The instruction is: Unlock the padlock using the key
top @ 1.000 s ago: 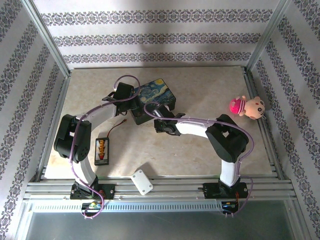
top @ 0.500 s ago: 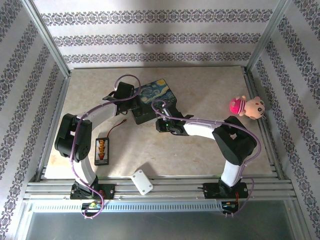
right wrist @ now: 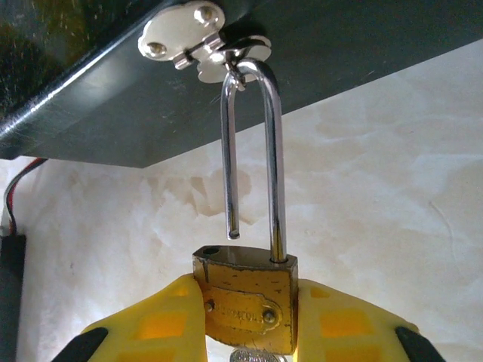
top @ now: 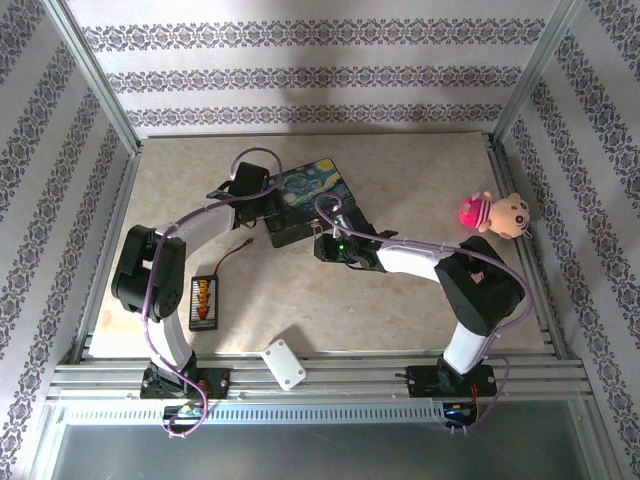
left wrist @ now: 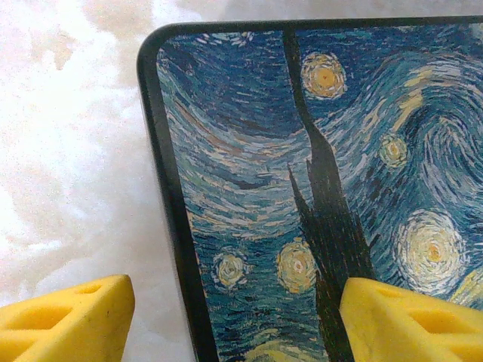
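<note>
Pinching the small brass padlock, its silver shackle sprung free but hooked through the metal hasp of the starry-painted box, the right gripper held firm; the left gripper stood spread.

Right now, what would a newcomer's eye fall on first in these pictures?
The brass padlock in the right wrist view, clamped in the right pincer: its silver shackle stands open, one leg free of the body, the bend hooked through the silver latch. Next, the starry-night box lid in the left wrist view, the open left pincer straddling its edge. From above, a pink plush doll lies at the table's right edge.
</note>
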Controlling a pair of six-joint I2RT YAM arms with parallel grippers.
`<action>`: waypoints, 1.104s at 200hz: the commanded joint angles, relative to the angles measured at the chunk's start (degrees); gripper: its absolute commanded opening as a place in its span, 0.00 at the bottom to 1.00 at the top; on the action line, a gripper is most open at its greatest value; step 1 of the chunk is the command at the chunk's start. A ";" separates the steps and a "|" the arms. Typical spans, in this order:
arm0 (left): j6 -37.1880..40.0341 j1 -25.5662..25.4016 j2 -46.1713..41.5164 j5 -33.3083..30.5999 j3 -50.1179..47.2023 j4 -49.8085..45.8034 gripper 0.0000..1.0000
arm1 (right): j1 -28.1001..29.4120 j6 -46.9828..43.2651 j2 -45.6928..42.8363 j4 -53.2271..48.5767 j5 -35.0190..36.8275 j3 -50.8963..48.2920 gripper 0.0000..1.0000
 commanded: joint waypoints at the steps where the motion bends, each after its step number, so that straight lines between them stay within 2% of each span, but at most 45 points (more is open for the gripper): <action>1: -0.35 -0.46 2.01 0.32 -0.26 -4.59 0.73 | -1.51 4.07 -2.45 7.14 -1.49 -1.01 0.12; 39: -0.35 -0.40 1.58 0.25 -0.55 -4.59 0.73 | -2.78 9.14 -2.27 10.50 0.90 -2.71 0.10; 89: -0.35 -0.43 1.75 0.43 -0.88 -4.68 0.73 | -3.52 13.88 0.59 19.21 -0.94 -3.96 0.10; 122: -0.35 -0.39 2.10 -0.18 -1.06 -5.37 0.58 | -3.98 15.85 1.95 22.10 -0.20 -4.49 0.10; 155: -0.52 0.12 2.29 0.06 -1.89 -5.74 0.55 | -5.19 16.71 2.70 24.25 -0.36 -5.93 0.10; 221: -0.87 0.69 2.22 0.56 -2.79 -5.29 0.46 | -8.78 19.09 5.72 32.98 -5.84 -9.37 0.09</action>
